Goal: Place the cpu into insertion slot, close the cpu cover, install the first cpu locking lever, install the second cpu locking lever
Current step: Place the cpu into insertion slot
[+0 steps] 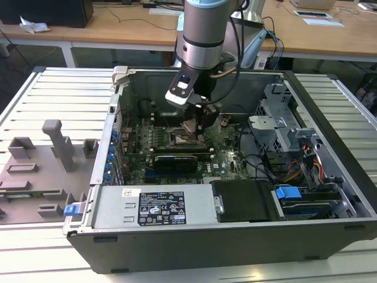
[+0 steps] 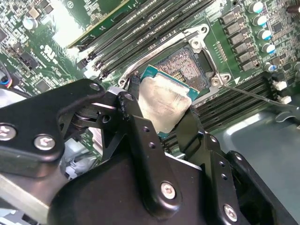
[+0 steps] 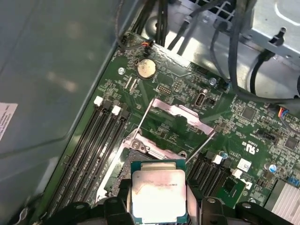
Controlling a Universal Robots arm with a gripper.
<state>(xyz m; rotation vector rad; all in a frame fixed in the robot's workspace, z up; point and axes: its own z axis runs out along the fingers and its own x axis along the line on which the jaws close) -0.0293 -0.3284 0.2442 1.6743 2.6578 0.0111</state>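
Note:
My gripper [image 1: 197, 125] hangs inside the open computer case, low over the motherboard [image 1: 224, 154]. It is shut on the cpu [image 2: 165, 103], a small square chip with a dull silver top and green edge, pinched by its sides between the black fingers [image 2: 133, 110]. In the first wrist view the cpu [image 3: 158, 193] sits just short of the insertion slot [image 3: 140, 154]. In the second wrist view the slot's dark pin field [image 2: 183, 63] shows uncovered beyond the chip, which is tilted over its near corner. The cpu cover [image 3: 182, 112] stands flipped open past the slot. A thin locking lever [image 2: 251, 93] sticks out beside the socket.
Long black memory slots [image 3: 101, 140] flank the socket on both sides. The case wall [image 3: 56, 70] rises close by. A power supply [image 1: 156, 206] lies along the near edge, and a drive cage with cables [image 1: 288, 147] is at the exterior view's right. Grey fixtures [image 1: 53, 153] sit outside the case.

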